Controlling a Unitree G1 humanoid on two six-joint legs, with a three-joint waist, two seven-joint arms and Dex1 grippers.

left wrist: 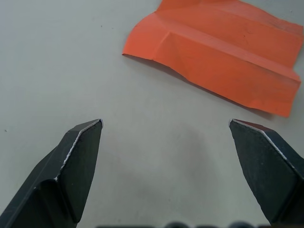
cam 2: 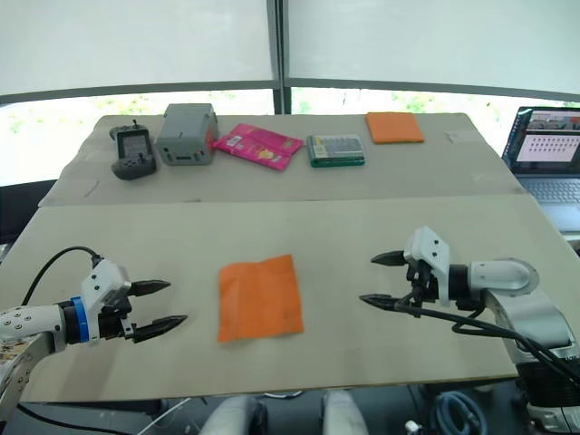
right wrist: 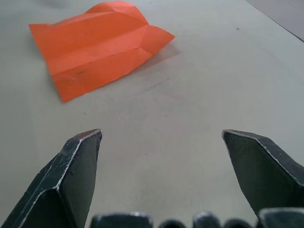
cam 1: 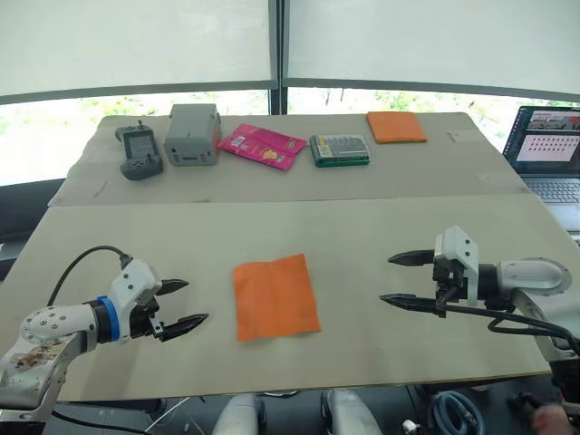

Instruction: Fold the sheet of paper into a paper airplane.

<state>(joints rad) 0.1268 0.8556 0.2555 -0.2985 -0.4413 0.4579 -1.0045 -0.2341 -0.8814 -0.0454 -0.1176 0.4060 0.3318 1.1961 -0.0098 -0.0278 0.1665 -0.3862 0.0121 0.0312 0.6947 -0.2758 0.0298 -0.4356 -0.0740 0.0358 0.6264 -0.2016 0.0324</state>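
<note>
I see the thin, creased bright-orange sheet of paper (cam 1: 275, 296) flat on the beige tabletop (cam 1: 362, 236), centre-near. Left pincer (cam 1: 184, 304) and right pincer (cam 1: 397, 278) flank it, apart, both gaping, holding nothing.

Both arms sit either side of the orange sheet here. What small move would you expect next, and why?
Probably the left gripper eases toward the near edge of the sheet of paper to pinch it. The sheet lies flat on the table with only faint creases, untouched, between the two grippers; the right gripper is also open and apart from it.
</note>
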